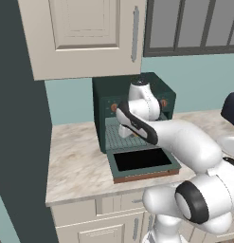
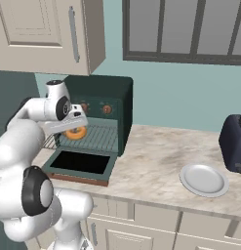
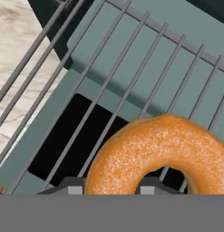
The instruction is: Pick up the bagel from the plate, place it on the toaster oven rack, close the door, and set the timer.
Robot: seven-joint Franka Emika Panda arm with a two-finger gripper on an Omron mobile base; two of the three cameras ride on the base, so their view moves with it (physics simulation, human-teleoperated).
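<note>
The bagel (image 3: 158,154), a small orange-brown bread ring, hangs clenched in the tool (image 2: 74,128) just above the toaster oven's pale grey wire rack (image 2: 100,138), pulled out so it can be laid flat. Below the rack, the dark green glass-windowed door (image 2: 83,166) lies open. The round white plate (image 2: 205,179) sits bare, well right of the oven on the marble surface (image 2: 151,166).

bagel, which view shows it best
The hand view: the bagel is large there, over the rack. The right base view has it small under the gripper. In the left base view the arm covers it.
</note>
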